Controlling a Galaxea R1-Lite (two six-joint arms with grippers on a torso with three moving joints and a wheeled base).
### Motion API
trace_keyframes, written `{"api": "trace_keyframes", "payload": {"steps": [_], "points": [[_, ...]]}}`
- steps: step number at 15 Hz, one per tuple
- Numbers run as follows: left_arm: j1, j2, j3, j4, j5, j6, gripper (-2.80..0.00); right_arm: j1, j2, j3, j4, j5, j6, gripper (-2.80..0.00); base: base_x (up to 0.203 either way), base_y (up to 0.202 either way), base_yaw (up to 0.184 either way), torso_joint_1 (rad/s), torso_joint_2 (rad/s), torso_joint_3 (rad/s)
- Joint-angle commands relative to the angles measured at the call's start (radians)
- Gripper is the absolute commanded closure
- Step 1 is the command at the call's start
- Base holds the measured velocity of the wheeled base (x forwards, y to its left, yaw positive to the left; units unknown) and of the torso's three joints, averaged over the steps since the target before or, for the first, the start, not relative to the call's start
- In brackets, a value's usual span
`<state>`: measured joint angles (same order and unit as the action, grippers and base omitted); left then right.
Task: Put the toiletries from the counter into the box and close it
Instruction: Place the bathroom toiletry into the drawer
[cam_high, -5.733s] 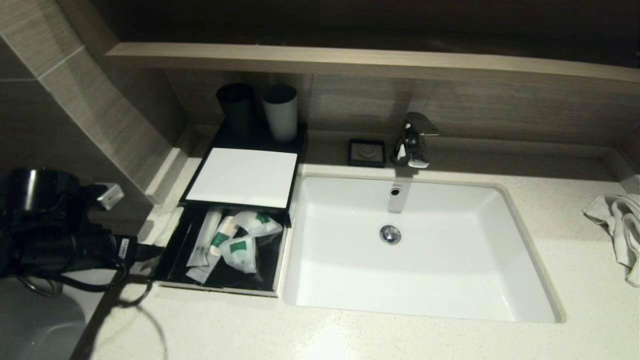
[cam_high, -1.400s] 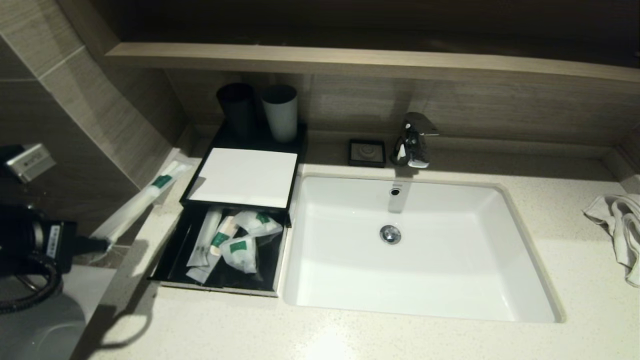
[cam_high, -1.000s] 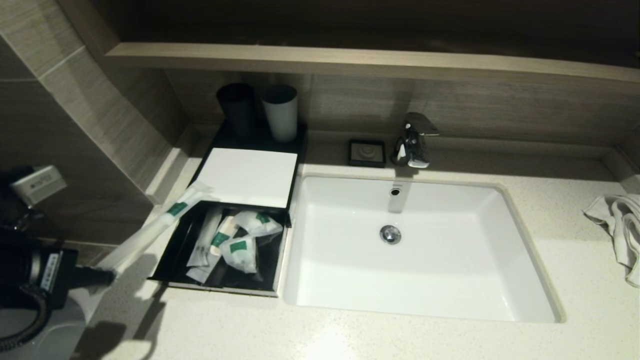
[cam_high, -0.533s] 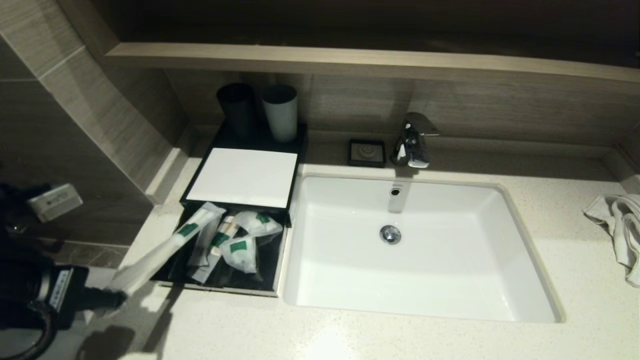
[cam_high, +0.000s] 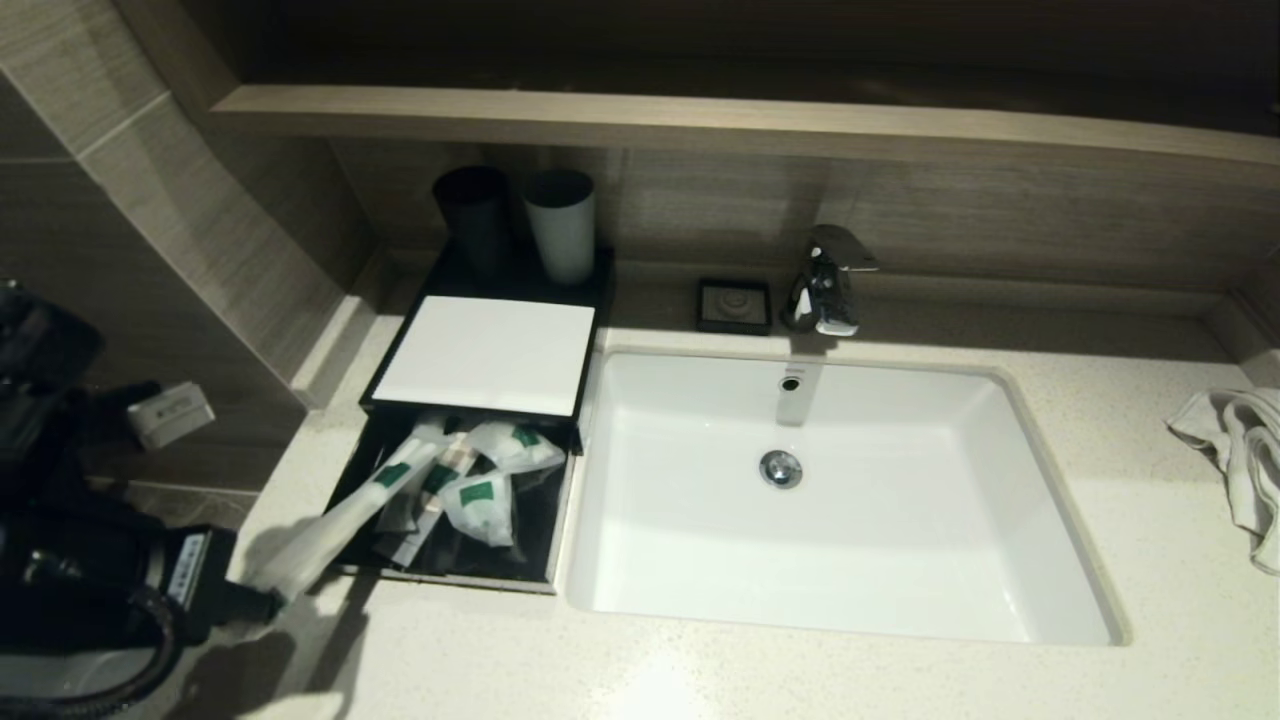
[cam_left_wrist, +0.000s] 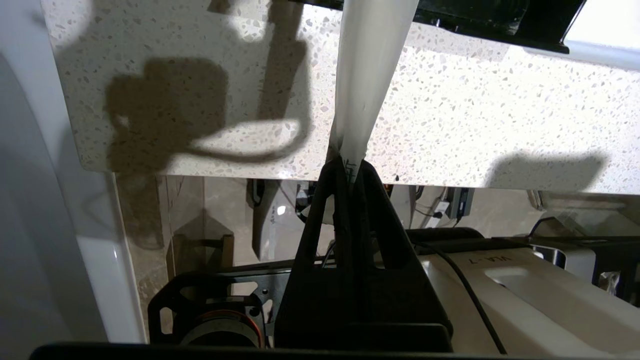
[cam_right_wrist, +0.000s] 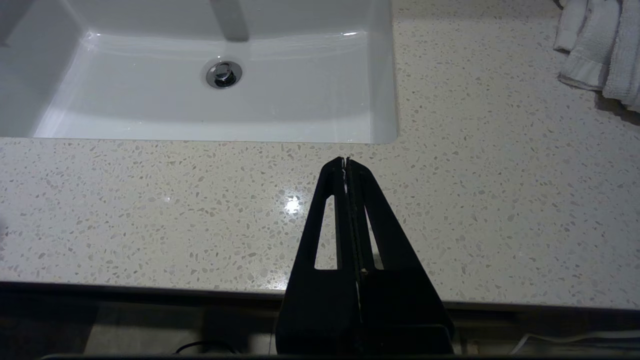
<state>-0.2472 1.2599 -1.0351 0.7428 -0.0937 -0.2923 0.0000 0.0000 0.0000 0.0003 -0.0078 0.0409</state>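
A black box with a white lid slid back stands on the counter left of the sink. Its open front part holds several white packets with green labels. My left gripper is at the counter's front left corner, shut on the end of a long white toothbrush packet. The packet slants up over the box's front left rim, its far end above the packets inside. In the left wrist view the packet rises from the shut gripper. My right gripper is shut and empty over the front counter.
A white sink with a chrome tap fills the middle. Two cups stand on the back of the box. A small black dish sits by the tap. A white towel lies at the far right. A tiled wall flanks the left.
My left gripper lifted the long packet from beside the box, then carried it right and toward me. Its far end now lies over the open box.
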Motion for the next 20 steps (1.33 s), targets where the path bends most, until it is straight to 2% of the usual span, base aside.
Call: {"api": "trace_keyframes", "payload": {"steps": [1, 8, 15, 20], "points": [[-0.001, 0.034, 0.0, -0.018, 0.013, -0.013, 0.0, 0.0, 0.0, 0.0, 0.0, 0.0, 0.001, 0.0, 0.0, 0.0, 0.0, 0.0, 0.0, 0.0], [-0.003, 0.102, -0.008, -0.083, 0.04, -0.043, 0.0, 0.0, 0.0, 0.0, 0.0, 0.0, 0.001, 0.0, 0.0, 0.0, 0.0, 0.0, 0.0, 0.0], [-0.053, 0.167, -0.008, -0.164, 0.081, -0.088, 0.0, 0.0, 0.001, 0.0, 0.0, 0.0, 0.001, 0.0, 0.0, 0.0, 0.0, 0.0, 0.0, 0.0], [-0.055, 0.214, -0.024, -0.216, 0.085, -0.089, 0.0, 0.0, 0.001, 0.0, 0.0, 0.0, 0.001, 0.0, 0.0, 0.0, 0.0, 0.0, 0.0, 0.0]]}}
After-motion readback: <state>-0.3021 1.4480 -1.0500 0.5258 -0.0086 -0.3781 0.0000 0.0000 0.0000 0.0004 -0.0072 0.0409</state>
